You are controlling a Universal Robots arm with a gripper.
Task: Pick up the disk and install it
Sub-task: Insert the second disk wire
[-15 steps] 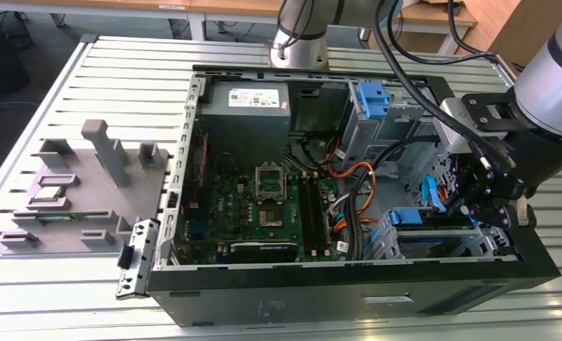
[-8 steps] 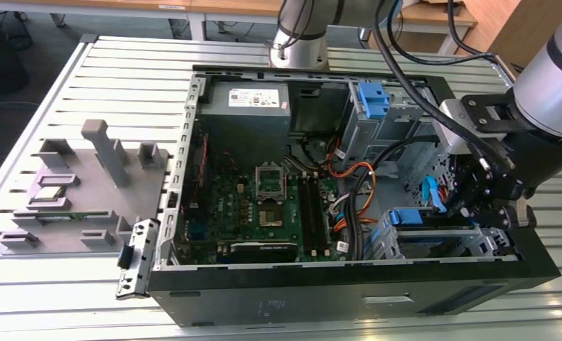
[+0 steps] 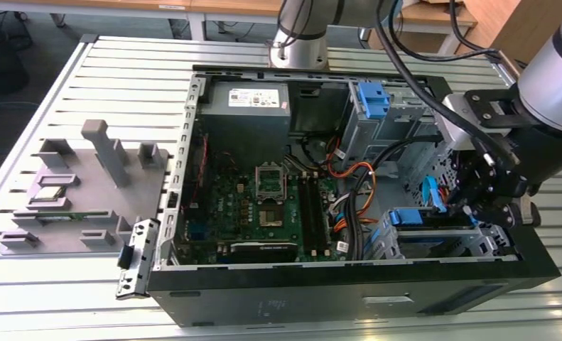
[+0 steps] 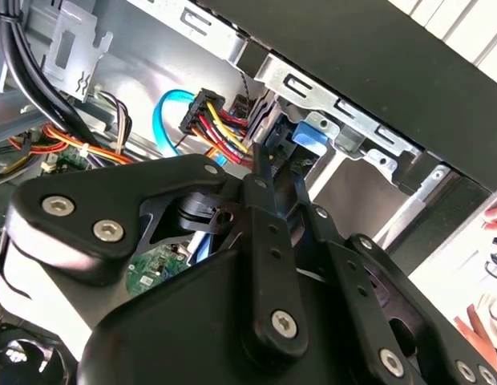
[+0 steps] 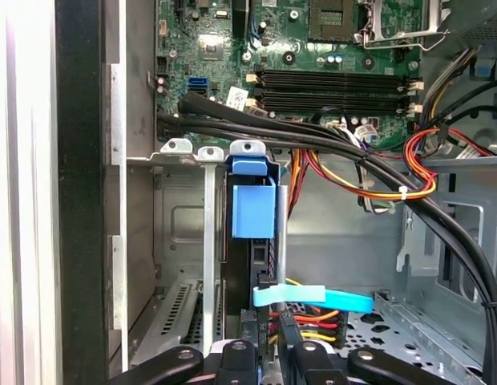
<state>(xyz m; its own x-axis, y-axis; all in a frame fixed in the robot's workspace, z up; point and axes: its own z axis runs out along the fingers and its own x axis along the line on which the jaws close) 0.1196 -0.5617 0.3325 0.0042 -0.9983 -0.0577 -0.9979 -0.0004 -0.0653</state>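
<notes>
While we look down on the open computer case (image 3: 357, 280) in the exterior view, we note the scene line by line.

Exterior view, gripper: our black gripper (image 3: 484, 206) reaches into the case at the exterior view's right, just above the drive cage (image 3: 442, 238).
Exterior view, disk: the disk (image 3: 421, 217) shows its blue bracket in that cage, just beside our fingers.
Exterior view, surroundings: the green motherboard (image 3: 261, 206) lies mid-case, the grey power supply (image 3: 247, 110) at the far end, a bare blue bracket (image 3: 373, 99) in the upper bay, and a grey parts tray (image 3: 82, 192) on the slatted table (image 3: 119, 64) at the exterior view's left.

Second wrist view, gripper: our fingers (image 4: 268, 172) are pressed close around a thin edge by the blue tab (image 4: 309, 132); we cannot tell whether they truly clamp it.
Second wrist view, cables: red, yellow and black wires (image 4: 220, 120) run just beside the fingertips.

First wrist view, disk: the disk (image 5: 252, 204) stands on edge in the cage slot, its blue bracket uppermost.
First wrist view, cable: a light blue data cable (image 5: 313, 298) crosses near our fingers (image 5: 284, 333).
</notes>
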